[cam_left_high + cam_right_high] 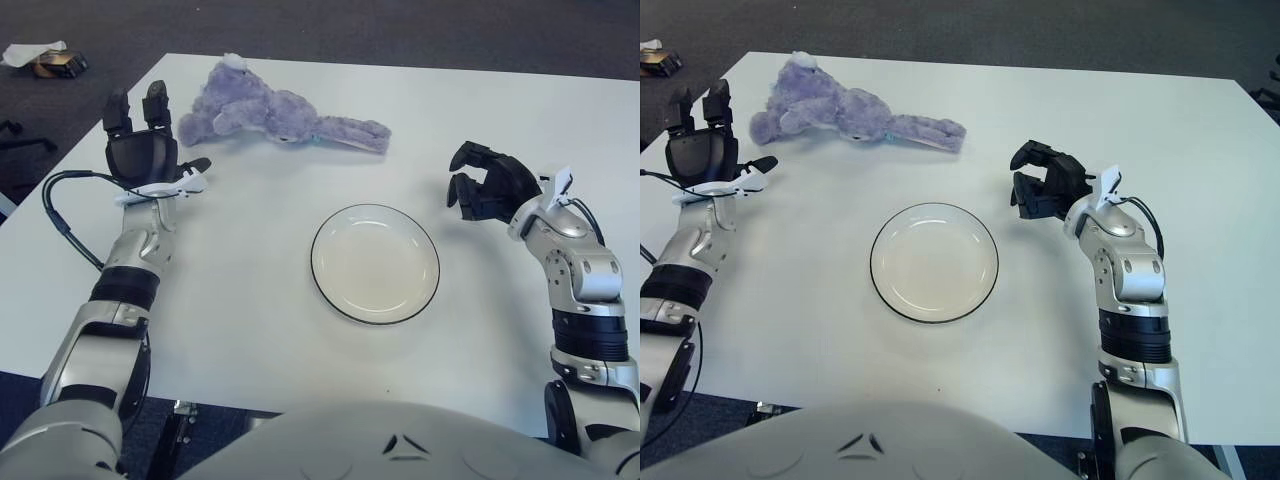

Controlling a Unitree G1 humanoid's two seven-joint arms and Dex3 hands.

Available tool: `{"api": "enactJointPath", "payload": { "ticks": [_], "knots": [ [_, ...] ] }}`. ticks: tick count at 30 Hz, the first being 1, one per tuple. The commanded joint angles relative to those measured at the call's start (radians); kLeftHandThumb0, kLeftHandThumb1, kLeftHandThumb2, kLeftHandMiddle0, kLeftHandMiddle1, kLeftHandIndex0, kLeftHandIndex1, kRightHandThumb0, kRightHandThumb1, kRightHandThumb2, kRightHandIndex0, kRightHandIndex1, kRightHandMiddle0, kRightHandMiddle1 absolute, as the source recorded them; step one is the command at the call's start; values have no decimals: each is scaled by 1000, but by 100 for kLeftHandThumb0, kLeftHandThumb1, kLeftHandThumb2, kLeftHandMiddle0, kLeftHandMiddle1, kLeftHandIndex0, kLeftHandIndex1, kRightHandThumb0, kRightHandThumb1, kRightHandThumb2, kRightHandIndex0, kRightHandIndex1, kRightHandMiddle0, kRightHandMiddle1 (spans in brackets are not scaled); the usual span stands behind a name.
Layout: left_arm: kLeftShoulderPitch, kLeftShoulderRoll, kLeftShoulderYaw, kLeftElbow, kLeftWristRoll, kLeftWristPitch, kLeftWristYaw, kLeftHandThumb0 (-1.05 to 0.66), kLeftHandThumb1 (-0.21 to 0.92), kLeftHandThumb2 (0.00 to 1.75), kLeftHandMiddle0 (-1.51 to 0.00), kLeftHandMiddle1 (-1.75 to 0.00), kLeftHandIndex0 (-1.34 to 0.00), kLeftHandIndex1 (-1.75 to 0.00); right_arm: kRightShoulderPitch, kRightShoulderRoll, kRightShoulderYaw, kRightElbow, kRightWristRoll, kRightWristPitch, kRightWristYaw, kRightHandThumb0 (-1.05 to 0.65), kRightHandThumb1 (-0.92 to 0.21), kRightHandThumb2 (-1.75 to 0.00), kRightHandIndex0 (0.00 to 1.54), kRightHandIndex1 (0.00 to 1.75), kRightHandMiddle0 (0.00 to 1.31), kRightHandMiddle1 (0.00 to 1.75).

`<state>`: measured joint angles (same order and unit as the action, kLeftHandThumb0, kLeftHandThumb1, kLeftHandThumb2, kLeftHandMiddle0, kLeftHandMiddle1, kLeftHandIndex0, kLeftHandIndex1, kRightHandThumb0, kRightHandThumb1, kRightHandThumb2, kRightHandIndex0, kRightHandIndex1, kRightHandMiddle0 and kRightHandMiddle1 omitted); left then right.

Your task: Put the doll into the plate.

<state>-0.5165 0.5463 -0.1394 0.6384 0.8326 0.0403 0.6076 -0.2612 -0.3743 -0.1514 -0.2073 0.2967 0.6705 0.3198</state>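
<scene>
A purple plush doll (pixel 275 116) lies on its side at the far left part of the white table (pixel 250 290), its legs stretching right. A white plate (pixel 374 263) with a dark rim sits empty in the middle of the table. My left hand (pixel 140 135) is raised just left of the doll's head, fingers spread upward and holding nothing; it stands apart from the doll. My right hand (pixel 480 190) hovers to the right of the plate with fingers curled loosely and nothing in them.
The table's left edge runs close beside my left arm, with dark carpet (pixel 60 110) beyond it. A small box and paper (pixel 48 60) lie on the floor at the far left. A black cable (pixel 60 215) loops off my left forearm.
</scene>
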Motion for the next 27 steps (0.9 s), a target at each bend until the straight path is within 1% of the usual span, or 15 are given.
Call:
{"api": "enactJointPath", "payload": {
  "ticks": [1,5,8,17,21,23,27],
  "knots": [
    [-71,15,-28,59,-1,-7,-12,-87,58,64,-1,-14,0,-17,-12,-16,3,-20,8,15,12,-1,-13,-155,77,175,52,173],
    [-119,22,-58,129,-6,-34,-18,-89,60,62,0,-20,0,-24,-10,-18,3,-21,7,10,20,-1,-11,-156,78,175,52,174],
    [-149,28,-79,179,-7,-60,-14,-92,61,60,0,-19,0,-26,-11,-16,3,-18,5,8,22,-1,-12,-156,77,175,51,174],
    [-244,26,-131,338,-18,-146,12,-99,67,54,0,-10,0,-24,-8,-14,1,-20,3,6,17,-1,-18,-149,74,173,47,175],
    [-284,19,-152,408,-22,-174,22,-102,69,52,0,-9,0,-21,-6,-13,0,-21,2,5,14,-1,-18,-148,74,171,46,175],
    [-313,11,-166,457,-24,-200,34,-103,70,51,0,-9,0,-17,-4,-14,-1,-23,3,5,16,-1,-18,-148,74,172,46,175],
    [-341,7,-184,509,-35,-241,54,-104,75,42,0,-10,0,-13,-2,-15,-3,-25,4,6,17,-1,-18,-149,74,174,46,175]
  ]
}}
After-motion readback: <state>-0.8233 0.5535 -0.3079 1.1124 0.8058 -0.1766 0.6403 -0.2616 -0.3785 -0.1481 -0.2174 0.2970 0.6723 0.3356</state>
